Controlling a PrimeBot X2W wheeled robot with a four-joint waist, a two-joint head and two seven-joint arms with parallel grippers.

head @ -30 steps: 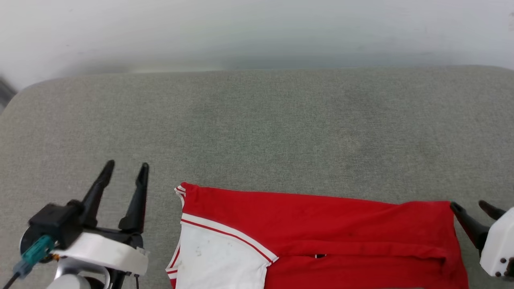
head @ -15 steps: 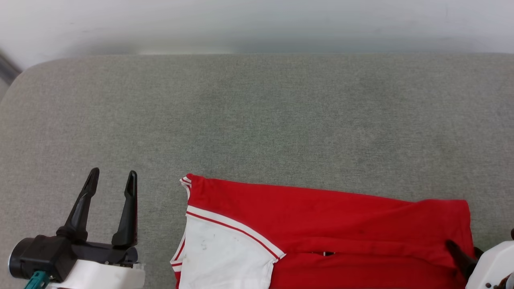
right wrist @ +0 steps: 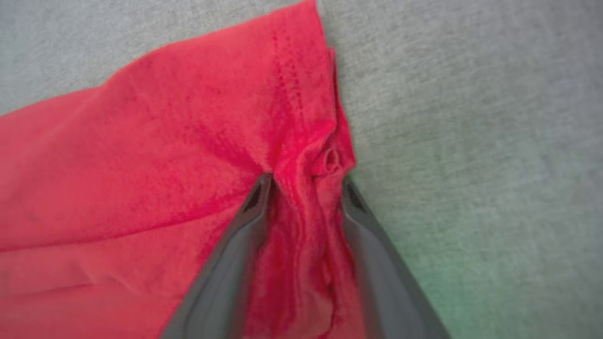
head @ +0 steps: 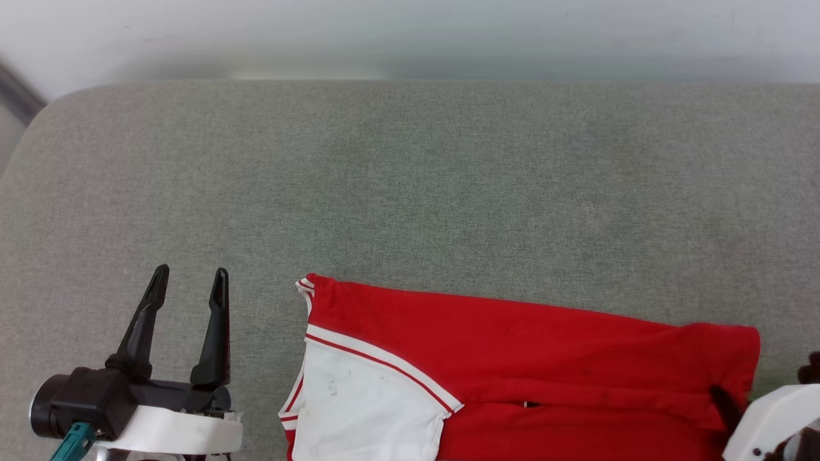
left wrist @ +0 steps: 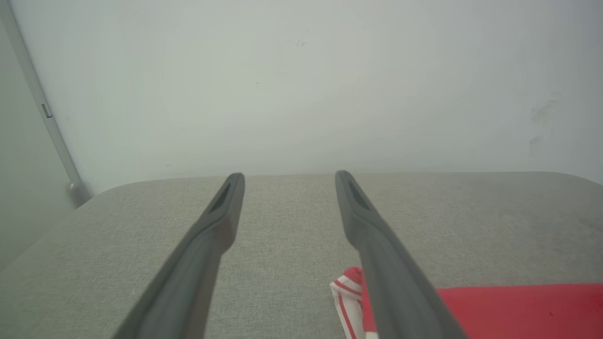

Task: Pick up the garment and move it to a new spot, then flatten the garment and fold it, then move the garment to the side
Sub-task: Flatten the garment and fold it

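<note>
The garment, soft and light, is spread at 6 o'clock on the cushion. Its bunched 4 o'clock edge, a fair hold, is straddled by the right gripper; whether it is clamped cannot be told. The left gripper is held open.

Grey fabric cushion; the red garment lies on it.

Open grey cushion stretches from the garment to the pale wall standing behind it
</note>
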